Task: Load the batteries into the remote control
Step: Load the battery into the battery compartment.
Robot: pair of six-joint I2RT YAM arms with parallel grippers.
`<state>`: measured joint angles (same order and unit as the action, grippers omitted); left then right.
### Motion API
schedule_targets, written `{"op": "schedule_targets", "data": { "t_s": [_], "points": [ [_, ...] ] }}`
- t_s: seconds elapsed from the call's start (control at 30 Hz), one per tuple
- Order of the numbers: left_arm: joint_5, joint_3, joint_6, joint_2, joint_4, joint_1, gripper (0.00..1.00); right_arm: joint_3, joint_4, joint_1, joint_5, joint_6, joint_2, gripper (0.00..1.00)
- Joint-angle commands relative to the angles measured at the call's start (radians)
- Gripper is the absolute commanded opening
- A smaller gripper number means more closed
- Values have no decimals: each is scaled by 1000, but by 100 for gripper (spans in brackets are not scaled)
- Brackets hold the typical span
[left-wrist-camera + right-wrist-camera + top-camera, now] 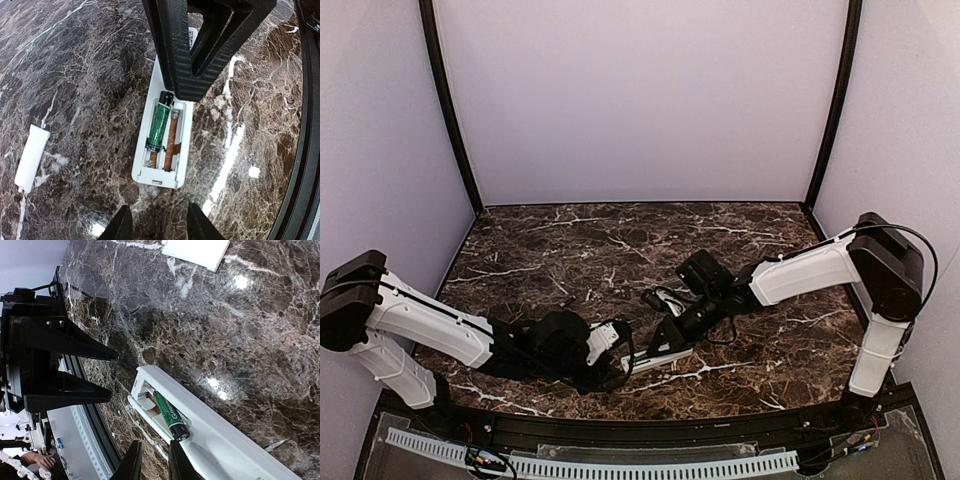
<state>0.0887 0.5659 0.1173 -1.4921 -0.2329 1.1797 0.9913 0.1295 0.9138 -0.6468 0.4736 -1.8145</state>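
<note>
The white remote control (159, 172) lies back up on the marble with its battery bay uncovered. One green battery (161, 122) lies in the left slot; the slot beside it holds only its spring and contacts. My right gripper (186, 94) is partly open, its tips resting at the battery's dark end (180, 431). From the right wrist, its fingers (131, 460) frame a thin slit with nothing in it. My left gripper (160, 227) is open and empty, just short of the remote's near end. From above, both grippers (618, 365) (672, 335) meet at the remote (660, 357).
A small white battery cover (31, 157) lies loose on the marble to the left of the remote, also seen as a white plate (195, 252) from the right wrist. The table's black front rail (300, 150) runs close by the remote.
</note>
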Motion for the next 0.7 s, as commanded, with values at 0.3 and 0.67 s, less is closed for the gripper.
{"op": "schedule_targets", "data": {
  "t_s": [0.3, 0.67],
  "points": [
    [3, -25, -2, 18, 0, -5, 38, 48, 10, 20, 7, 6, -49, 17],
    [2, -22, -6, 9, -2, -5, 38, 47, 17, 25, 6, 7, -29, 17]
  ]
}}
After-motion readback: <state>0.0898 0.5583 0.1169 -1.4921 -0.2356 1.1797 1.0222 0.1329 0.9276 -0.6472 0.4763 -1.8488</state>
